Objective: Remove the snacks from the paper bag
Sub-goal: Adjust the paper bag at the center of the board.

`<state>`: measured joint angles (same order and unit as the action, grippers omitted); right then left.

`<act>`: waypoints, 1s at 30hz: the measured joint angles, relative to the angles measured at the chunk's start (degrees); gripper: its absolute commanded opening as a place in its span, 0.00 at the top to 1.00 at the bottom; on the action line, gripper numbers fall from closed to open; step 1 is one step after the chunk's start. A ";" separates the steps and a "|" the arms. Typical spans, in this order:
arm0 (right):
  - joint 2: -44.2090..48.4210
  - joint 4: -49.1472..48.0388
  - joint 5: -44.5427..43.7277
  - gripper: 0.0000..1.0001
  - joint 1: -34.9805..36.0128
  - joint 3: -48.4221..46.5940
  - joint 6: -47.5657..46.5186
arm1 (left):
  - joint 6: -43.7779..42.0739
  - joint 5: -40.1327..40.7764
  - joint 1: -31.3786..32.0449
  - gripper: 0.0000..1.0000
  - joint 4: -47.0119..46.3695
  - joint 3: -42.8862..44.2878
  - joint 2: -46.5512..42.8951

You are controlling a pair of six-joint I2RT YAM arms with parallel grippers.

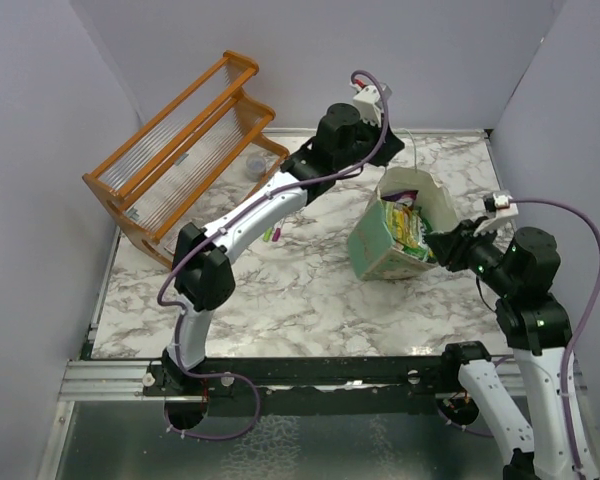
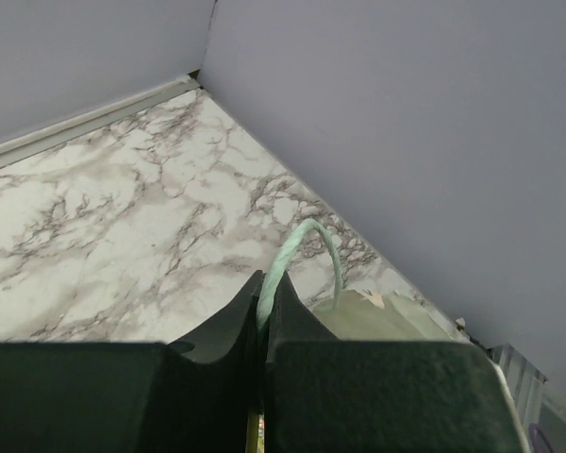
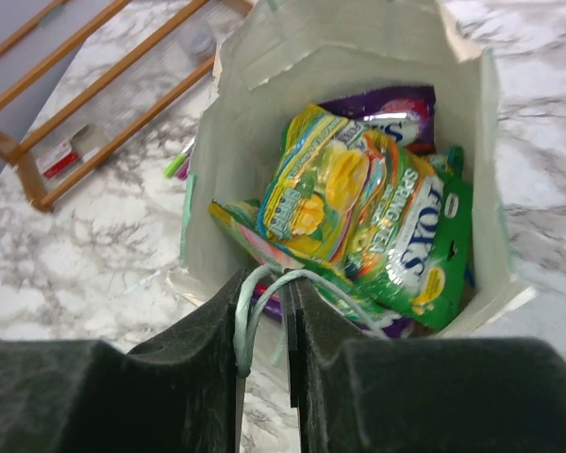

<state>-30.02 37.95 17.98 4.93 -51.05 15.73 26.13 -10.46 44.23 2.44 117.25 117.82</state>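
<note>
**Left hand clamped on bag handle; snacks in bag**

The left hand (image 2: 262, 304) is closed on the far string handle (image 2: 308, 234), which loops up from between its fingers. The right hand (image 3: 264, 288) is part open around the near string handle (image 3: 246, 316). The paper bag (image 1: 372, 250) hangs tilted between the two hands, right of centre over the marbled worktop (image 1: 280, 300), with its mouth facing the right hand. The snacks (image 3: 358, 208), in green, yellow and purple, lie packed inside the bag. An orange rack (image 1: 180, 140) stands at the far left.

Boxy paper bag (image 1: 372, 248): pale green outside, cream inside. Glossy snack packets (image 3: 358, 212): green, yellow, purple, white lettering.
</note>
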 measured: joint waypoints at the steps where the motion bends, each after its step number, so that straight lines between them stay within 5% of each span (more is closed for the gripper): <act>1: -1.18 -0.28 1.57 0.80 0.00 0.00 -0.61 | -0.09 0.39 -0.07 1.00 0.20 -1.01 -1.07; 17: -16.76 -12.52 33.51 0.80 -0.02 2.21 -2.19 | -0.15 7.23 -7.10 1.00 10.23 -27.04 -31.58; 25: -21.03 -20.87 40.74 0.80 0.94 8.22 2.78 | -1.95 11.76 -9.40 1.00 17.84 -33.57 -42.51; 30: -22.34 -27.54 39.76 0.77 9.94 11.82 7.21 | -5.09 13.77 -11.82 1.00 22.58 -34.47 -46.40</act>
<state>-52.36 10.41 57.74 14.87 -39.22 22.94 21.04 3.31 32.40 25.02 82.78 71.42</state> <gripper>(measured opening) 0.202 0.018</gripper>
